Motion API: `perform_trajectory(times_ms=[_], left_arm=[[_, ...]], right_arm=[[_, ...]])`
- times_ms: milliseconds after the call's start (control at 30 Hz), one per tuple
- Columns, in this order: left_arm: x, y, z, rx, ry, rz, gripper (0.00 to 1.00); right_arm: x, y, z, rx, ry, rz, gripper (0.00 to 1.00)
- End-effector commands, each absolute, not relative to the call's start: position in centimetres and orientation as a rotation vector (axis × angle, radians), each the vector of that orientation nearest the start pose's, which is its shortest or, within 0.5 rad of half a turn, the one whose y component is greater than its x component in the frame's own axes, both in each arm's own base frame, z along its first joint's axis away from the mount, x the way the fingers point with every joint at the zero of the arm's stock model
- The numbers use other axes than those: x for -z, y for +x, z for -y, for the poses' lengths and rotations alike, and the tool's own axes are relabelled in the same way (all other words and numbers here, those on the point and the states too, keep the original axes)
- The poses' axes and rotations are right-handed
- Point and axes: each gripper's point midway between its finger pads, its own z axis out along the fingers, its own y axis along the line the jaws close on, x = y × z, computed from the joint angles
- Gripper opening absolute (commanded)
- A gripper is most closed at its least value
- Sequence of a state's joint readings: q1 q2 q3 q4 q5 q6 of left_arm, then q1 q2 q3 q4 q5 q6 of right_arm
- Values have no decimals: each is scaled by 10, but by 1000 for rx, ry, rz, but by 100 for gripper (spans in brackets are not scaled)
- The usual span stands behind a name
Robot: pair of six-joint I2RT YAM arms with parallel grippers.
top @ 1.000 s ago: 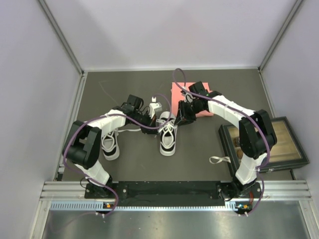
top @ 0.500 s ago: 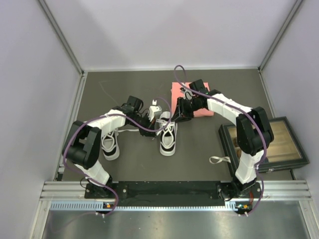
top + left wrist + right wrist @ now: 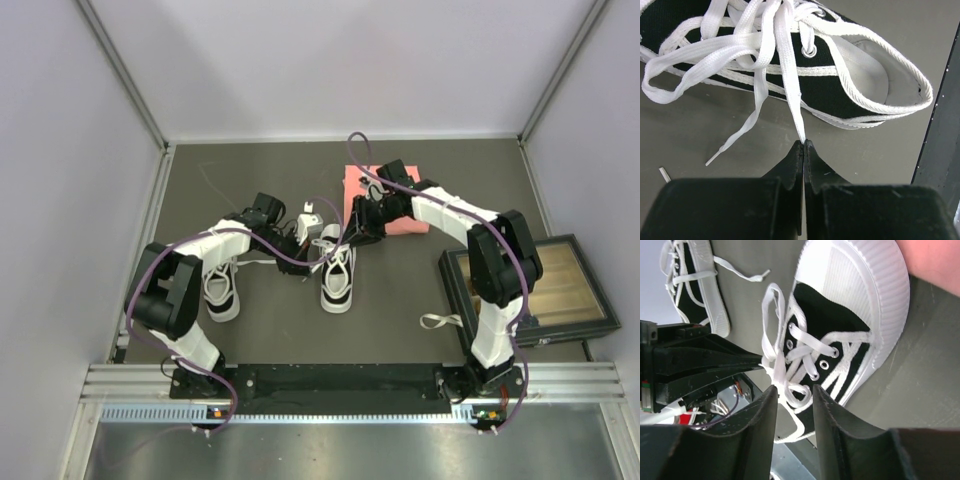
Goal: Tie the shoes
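One shoe [image 3: 337, 276], black with a white toe cap and loose white laces, lies mid-table. The second shoe [image 3: 220, 291] lies to its left under the left arm. My left gripper [image 3: 306, 246] is shut on the end of a white lace [image 3: 790, 85], which runs taut to the middle shoe [image 3: 855, 95]; the jaws [image 3: 804, 142] pinch its tip. My right gripper [image 3: 352, 237] is open just above the middle shoe [image 3: 850, 315]. Its jaws [image 3: 793, 388] straddle the bunched lace loops [image 3: 782, 375] without closing. The second shoe [image 3: 692, 287] shows at the top left of the right wrist view.
A pink pad [image 3: 385, 200] lies behind the middle shoe under the right arm. A dark framed tray [image 3: 565, 290] sits at the right edge. A white strip [image 3: 438, 321] lies near the right arm's base. A small white piece [image 3: 312, 213] lies between the shoes.
My right gripper has moved slightly left over the middle shoe's laces. My left gripper has shifted slightly left, still holding the lace.
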State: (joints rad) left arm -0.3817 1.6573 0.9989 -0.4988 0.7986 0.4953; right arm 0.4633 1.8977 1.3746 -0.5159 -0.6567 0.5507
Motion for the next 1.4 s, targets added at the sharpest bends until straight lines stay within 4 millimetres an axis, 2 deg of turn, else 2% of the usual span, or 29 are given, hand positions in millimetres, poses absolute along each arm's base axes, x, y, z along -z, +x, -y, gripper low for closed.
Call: perform_trajectory(times_ms=[0, 100, 167, 200, 233, 333, 367, 500, 533, 600, 633, 700, 733, 867, 1133, 1367], left_arm=[[-83, 262, 224, 1010, 1287, -2110, 0], [-82, 262, 224, 1008, 1278, -2112, 0], [-85, 266, 225, 1014, 1243, -2108, 3], [-87, 269, 223, 1013, 1221, -2106, 7], [-90, 270, 224, 1024, 1189, -2114, 21], [-111, 284, 228, 1061, 1041, -2085, 38], [-126, 296, 231, 1046, 1007, -2015, 44], [-144, 314, 237, 1080, 800, -2018, 52], [-148, 314, 241, 1134, 703, -2060, 54], [-141, 323, 243, 1159, 576, -2131, 61], [-145, 326, 247, 1213, 483, -2156, 61], [-140, 326, 250, 1252, 396, -2187, 63], [-143, 333, 251, 1254, 301, -2185, 63], [-135, 336, 253, 1227, 163, -2238, 63], [-110, 345, 258, 1111, 68, -2333, 60], [-99, 349, 262, 1055, 35, -2379, 58]], right_arm=[[-124, 332, -305, -1233, -167, -2682, 26], [-126, 331, -306, -1247, -172, -2671, 9], [-127, 329, -306, -1255, -175, -2675, 6], [-126, 328, -305, -1251, -175, -2677, 0], [-126, 327, -305, -1249, -176, -2679, 0], [-128, 327, -304, -1243, -182, -2673, 0], [-127, 326, -303, -1242, -179, -2674, 0], [-130, 325, -302, -1237, -194, -2659, 0], [-130, 324, -302, -1238, -200, -2661, 0], [-130, 323, -301, -1241, -208, -2660, 0], [-130, 322, -301, -1242, -212, -2663, 0], [-131, 321, -301, -1243, -217, -2662, 0], [-131, 319, -301, -1247, -219, -2665, 0], [-132, 315, -300, -1251, -238, -2663, 0], [-132, 306, -301, -1259, -268, -2665, 0], [-134, 307, -304, -1259, -268, -2660, 0]])
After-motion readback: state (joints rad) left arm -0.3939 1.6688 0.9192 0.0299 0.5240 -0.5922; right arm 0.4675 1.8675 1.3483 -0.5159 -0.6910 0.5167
